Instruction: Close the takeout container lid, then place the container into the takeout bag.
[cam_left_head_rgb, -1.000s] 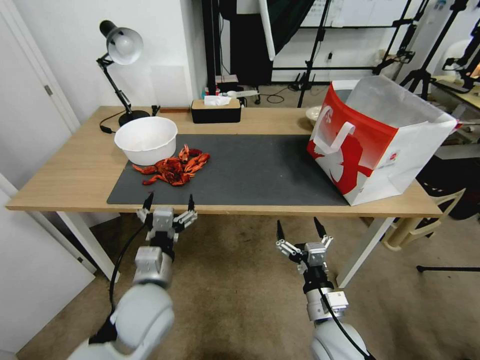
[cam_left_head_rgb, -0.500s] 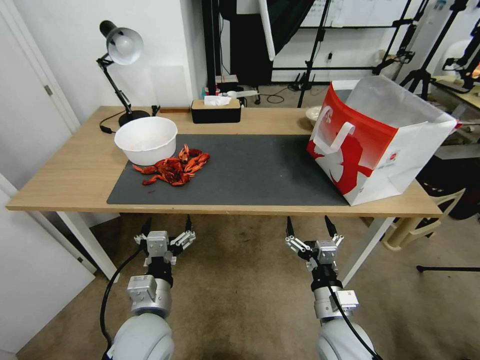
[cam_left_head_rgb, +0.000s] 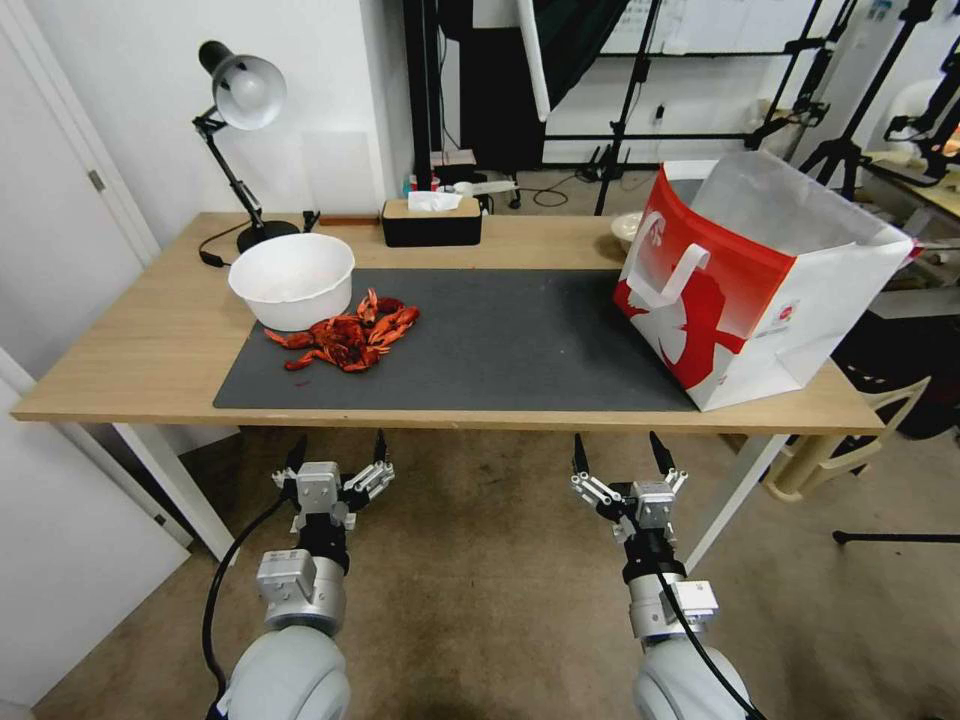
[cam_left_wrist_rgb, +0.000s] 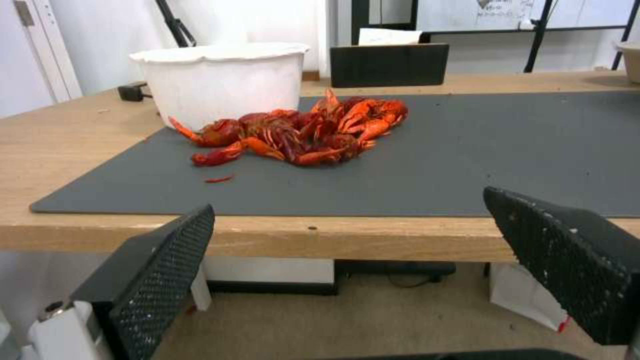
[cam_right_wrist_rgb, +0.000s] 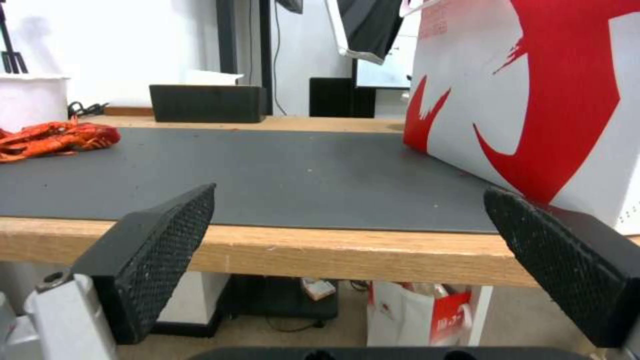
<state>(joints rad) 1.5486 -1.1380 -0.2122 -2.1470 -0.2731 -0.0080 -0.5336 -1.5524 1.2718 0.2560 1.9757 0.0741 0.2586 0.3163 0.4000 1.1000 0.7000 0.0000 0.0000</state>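
Your wooden table (cam_left_head_rgb: 150, 340) carries a dark grey mat (cam_left_head_rgb: 500, 340), with the red-and-white paper takeout bag (cam_left_head_rgb: 760, 290) at two o'clock. Left gripper (cam_left_head_rgb: 336, 453) and right gripper (cam_left_head_rgb: 618, 452) hang below its near edge, both spread wide and empty.

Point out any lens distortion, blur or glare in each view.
Head view: wide-angle bending curves the table edge and door frame; the lamp shade is bright. Left wrist view: the crayfish are fairly sharp, the near tool pads soft. Right wrist view: the bag is evenly lit, background hazy.

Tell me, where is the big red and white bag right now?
In the head view the takeout bag stands upright on the table's right end, its base partly on the dark mat, far from the crayfish pile.
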